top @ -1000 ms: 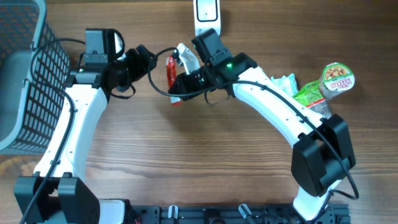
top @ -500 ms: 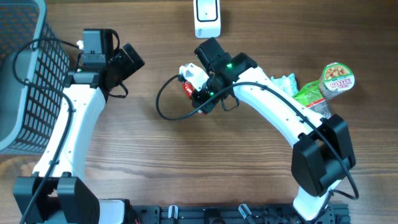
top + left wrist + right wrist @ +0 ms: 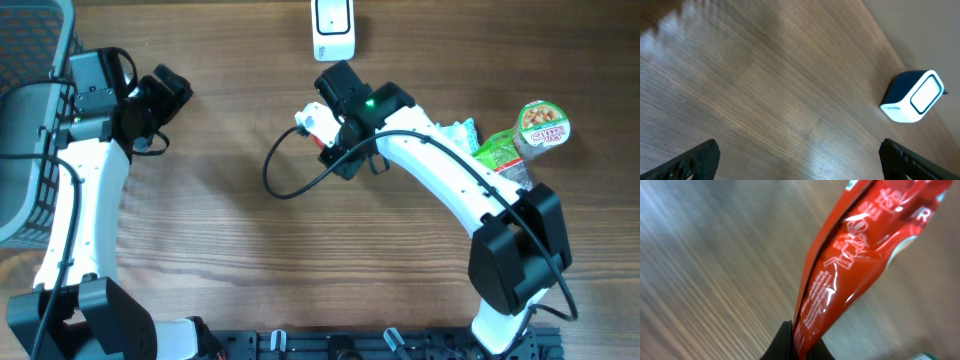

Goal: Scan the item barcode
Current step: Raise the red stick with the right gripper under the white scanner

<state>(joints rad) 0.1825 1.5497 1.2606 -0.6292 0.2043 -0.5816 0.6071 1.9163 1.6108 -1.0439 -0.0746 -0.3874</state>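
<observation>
**Red packet clamped in the right gripper, just short of the scanner**

The right gripper (image 3: 799, 342) is clenched on the lower edge of a red glossy foil packet (image 3: 855, 262). Only the dark tips of its fingers (image 3: 784, 341) show at the bottom of the right wrist view. The packet runs up and out of that frame at the top right, so its far end is cut off. Its white print is too blurred to read, and the wood behind it is smeared.

From overhead, most of the packet is hidden under the gripper and the arm, and only slivers of red peek out. It sits just in front of the white and dark-blue barcode scanner (image 3: 333, 28), near it but apart. The scanner's top is clipped by the frame edge.

The left gripper (image 3: 170, 88) is released. Its two black fingertips (image 3: 697, 156) stand at opposite corners of the left wrist view with only the wooden table (image 3: 300, 260) between them. It hangs beside the grey mesh basket (image 3: 15, 160), which is cut off at the left edge.

The right arm's black cable (image 3: 285, 178) loops in the air above the table. At the right, a cup with a printed lid (image 3: 543, 125) lies beside a green packet (image 3: 495, 155).
</observation>
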